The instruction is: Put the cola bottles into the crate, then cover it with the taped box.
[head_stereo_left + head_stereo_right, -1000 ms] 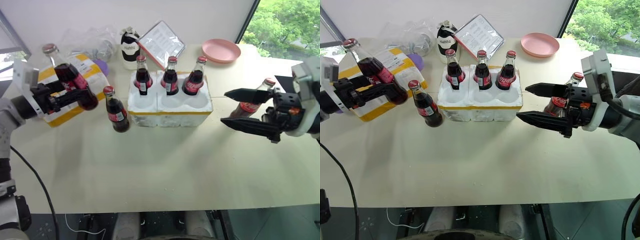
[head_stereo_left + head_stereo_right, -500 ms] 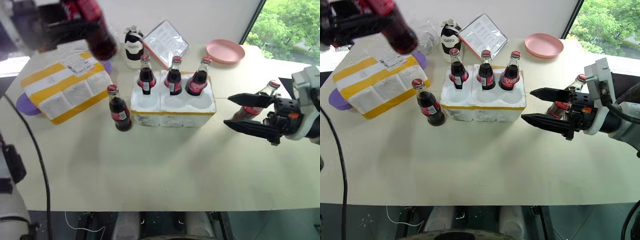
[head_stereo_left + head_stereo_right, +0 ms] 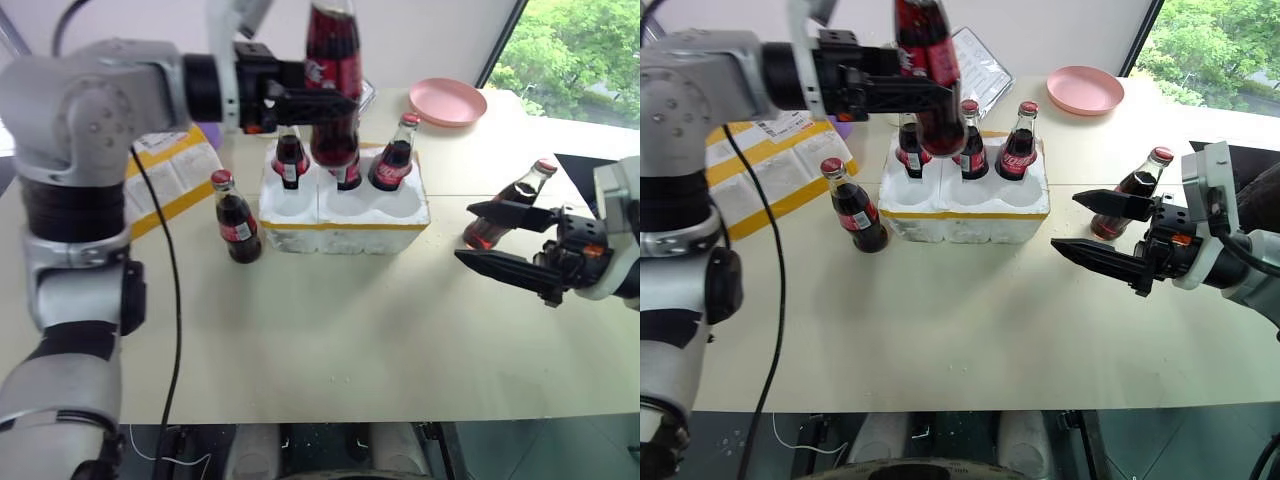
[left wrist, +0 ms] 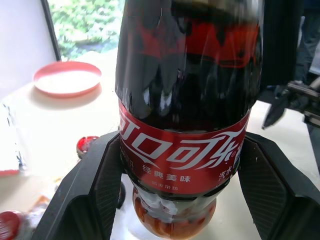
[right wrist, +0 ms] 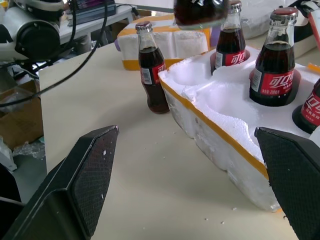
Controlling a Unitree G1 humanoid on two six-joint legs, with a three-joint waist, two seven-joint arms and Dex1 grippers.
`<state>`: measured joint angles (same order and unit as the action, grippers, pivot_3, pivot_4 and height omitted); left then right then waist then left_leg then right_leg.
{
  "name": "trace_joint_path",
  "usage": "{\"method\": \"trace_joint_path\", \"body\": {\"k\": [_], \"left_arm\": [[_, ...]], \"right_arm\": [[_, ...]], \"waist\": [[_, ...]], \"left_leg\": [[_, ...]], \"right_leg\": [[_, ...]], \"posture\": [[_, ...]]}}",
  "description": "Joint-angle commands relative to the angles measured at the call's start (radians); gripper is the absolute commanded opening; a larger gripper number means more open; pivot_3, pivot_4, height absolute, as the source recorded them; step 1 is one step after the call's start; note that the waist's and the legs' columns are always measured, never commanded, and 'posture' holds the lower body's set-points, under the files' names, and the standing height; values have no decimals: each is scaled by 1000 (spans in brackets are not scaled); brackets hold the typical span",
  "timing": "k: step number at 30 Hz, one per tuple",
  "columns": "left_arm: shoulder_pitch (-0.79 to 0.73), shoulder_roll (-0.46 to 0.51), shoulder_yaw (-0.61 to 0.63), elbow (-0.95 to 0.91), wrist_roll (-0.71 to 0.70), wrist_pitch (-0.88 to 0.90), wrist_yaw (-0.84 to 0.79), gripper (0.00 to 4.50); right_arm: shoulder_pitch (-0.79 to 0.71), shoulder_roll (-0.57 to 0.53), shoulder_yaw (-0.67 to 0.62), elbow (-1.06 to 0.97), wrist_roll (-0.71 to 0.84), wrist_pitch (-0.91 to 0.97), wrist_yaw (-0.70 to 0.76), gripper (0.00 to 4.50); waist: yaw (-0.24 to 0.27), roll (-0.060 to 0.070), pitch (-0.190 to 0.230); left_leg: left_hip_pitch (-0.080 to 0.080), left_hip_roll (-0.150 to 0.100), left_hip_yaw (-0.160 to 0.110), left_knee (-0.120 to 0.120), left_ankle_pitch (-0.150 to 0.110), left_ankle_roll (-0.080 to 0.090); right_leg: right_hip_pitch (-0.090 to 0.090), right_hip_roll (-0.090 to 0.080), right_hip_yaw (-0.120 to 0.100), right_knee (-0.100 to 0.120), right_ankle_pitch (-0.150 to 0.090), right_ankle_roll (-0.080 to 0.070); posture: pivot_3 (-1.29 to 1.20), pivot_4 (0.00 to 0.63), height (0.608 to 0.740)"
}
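I am holding one cola bottle [image 3: 333,75] upright in my left gripper [image 3: 318,105], clamped at the label, above the crate [image 3: 345,210], where three bottles [image 3: 346,155] are standing in the back wells. My right gripper [image 3: 1102,232] is hovering wide open, empty, beside another bottle [image 3: 1130,192]. The taped box [image 3: 765,165] is lying left of the crate.
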<state>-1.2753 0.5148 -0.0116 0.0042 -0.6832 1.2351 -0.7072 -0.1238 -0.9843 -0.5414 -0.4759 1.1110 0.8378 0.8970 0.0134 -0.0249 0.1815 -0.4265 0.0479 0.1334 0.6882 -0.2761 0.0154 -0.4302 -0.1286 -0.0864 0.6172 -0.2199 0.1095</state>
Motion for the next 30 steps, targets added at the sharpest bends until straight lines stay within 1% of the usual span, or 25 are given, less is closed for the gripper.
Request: {"method": "trace_joint_path", "body": {"k": [1,4,6,8,11,14,18,24,27,30], "left_arm": [[-78,-59,59,-21,12,44,122,2757],[-77,-127,61,-16,46,75,226,2757],[-77,-168,83,-16,36,124,268,2757],[-65,-175,64,-38,45,148,288,2757],[-25,-141,-25,-92,86,130,288,2757],[12,-147,-49,-103,106,130,306,2757],[68,-215,-43,-116,125,120,355,2757],[113,-270,-61,-111,162,81,378,2757],[150,-262,-120,-107,213,14,378,2757],[175,-263,-150,-75,266,-71,382,2757]], "right_arm": [[-6,4,-29,-28,9,-24,-9,4500],[-23,12,-7,-27,-34,-53,-37,4500],[-48,17,14,-15,-73,-75,-66,4500],[-70,17,30,-2,-96,-84,-82,4500],[-85,10,27,4,-81,-73,-67,4500],[-89,-2,13,0,-50,-54,-48,4500],[-95,-6,4,-4,-13,-34,-40,4500],[-90,-8,11,-14,-4,-29,-41,4500],[-89,-7,12,-17,-3,-27,-45,4500],[-85,-3,10,-22,-2,-24,-50,4500]], "waist": [[0,0,0],[0,0,0],[-2,0,0],[-2,0,0],[-1,0,0],[1,0,0],[5,0,0],[1,0,0],[1,0,0],[1,0,0]], "left_leg": [[0,0,0,0,0,0],[0,0,0,0,0,0],[0,0,-1,0,0,0],[0,0,0,0,0,0],[0,0,0,0,0,0],[0,0,0,0,0,0],[0,0,0,1,0,0],[0,0,-1,2,0,0],[0,0,-1,2,0,0],[0,0,-1,2,0,0]], "right_leg": [[0,0,0,0,0,0],[0,0,0,0,0,0],[0,0,0,0,0,0],[0,0,0,0,0,0],[0,0,0,0,0,0],[0,0,0,0,0,0],[1,0,0,0,0,0],[1,0,0,0,0,0],[1,0,0,1,0,0],[1,0,0,1,0,0]], "posture": [[0,150,740],[0,150,740],[0,150,740],[0,150,740],[0,150,740],[0,150,740],[0,150,740],[0,150,740],[0,150,740],[0,150,740]]}}
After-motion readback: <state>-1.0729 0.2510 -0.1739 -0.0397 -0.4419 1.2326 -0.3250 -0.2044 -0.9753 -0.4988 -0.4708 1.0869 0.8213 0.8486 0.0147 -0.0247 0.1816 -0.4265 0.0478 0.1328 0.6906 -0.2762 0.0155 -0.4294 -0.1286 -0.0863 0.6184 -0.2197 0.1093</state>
